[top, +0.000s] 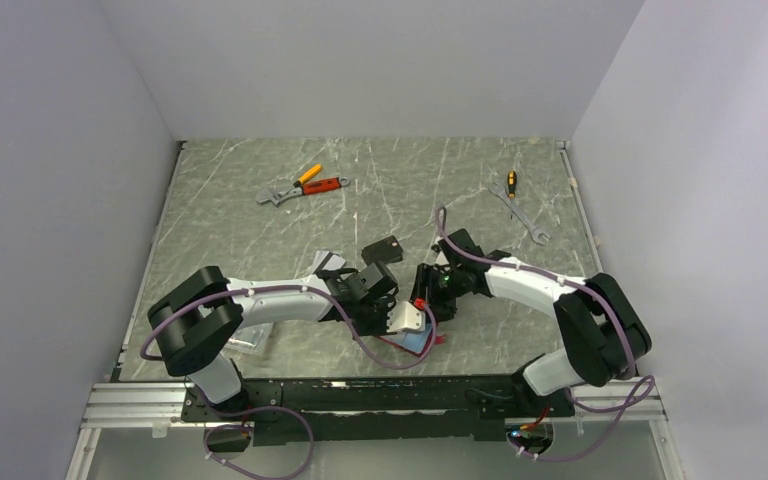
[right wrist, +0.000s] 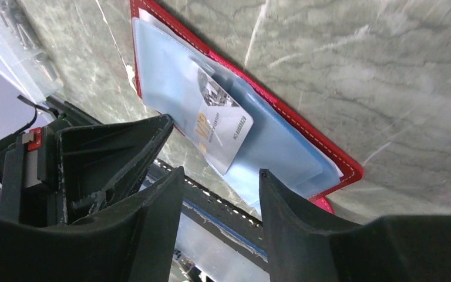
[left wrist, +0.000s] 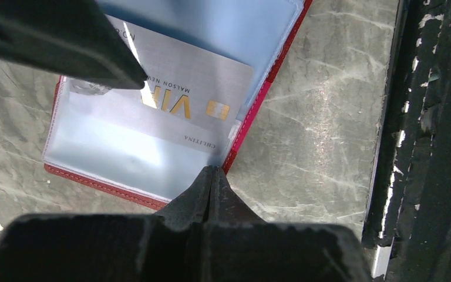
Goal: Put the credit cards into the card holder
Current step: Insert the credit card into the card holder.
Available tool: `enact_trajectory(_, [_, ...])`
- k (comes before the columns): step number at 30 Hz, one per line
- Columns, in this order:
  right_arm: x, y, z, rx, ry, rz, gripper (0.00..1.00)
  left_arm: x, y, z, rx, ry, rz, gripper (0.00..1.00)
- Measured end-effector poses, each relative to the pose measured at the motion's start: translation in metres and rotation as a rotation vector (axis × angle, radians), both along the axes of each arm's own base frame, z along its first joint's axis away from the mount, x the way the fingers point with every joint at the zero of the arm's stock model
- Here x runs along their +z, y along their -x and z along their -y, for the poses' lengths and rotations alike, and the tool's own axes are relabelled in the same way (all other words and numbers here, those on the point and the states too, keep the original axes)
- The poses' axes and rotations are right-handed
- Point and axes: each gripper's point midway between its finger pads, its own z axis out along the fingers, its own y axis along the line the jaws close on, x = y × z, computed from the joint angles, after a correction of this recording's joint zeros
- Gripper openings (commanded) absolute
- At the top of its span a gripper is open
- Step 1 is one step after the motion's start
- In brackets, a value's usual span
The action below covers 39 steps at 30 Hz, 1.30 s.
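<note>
At the near edge of the card holder (left wrist: 94, 183), the left gripper (left wrist: 211, 176) is seen clenched; whether anything is pinched cannot be told. The silver card (left wrist: 199, 82) is half inserted, projecting toward 1 o'clock. Beyond, the right gripper (right wrist: 220, 173) is half open and closing. If the card were pushed askew, it could be jammed or the holder shifted.

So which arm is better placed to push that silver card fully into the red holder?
Probably the right. The right gripper is open, the silver card just ahead of it. The left gripper is shut, its tip at the edge of the card holder, seemingly steadying it.
</note>
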Motion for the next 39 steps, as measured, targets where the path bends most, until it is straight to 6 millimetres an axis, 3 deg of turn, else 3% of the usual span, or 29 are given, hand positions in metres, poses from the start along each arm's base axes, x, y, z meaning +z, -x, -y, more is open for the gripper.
enact_trajectory(8, [-0.007,0.009,-0.004,-0.042,-0.034,-0.017,0.41,0.001,0.002,-0.007,0.007,-0.019,-0.013,0.02])
enact_trajectory(17, [-0.015,0.004,-0.016,-0.049,-0.053,-0.008,0.2,0.012,-0.007,-0.037,0.086,-0.058,-0.063,0.07])
enact_trajectory(25, [-0.023,0.006,-0.03,-0.015,-0.055,-0.017,0.18,0.02,-0.011,-0.037,0.087,-0.043,-0.056,0.06])
enact_trajectory(34, [-0.024,0.004,-0.035,0.002,-0.05,-0.011,0.17,0.012,-0.05,-0.067,0.167,-0.077,0.013,0.03])
enact_trajectory(39, [-0.025,0.002,-0.048,0.034,-0.048,-0.008,0.11,0.005,-0.044,-0.068,0.154,-0.09,0.006,0.02])
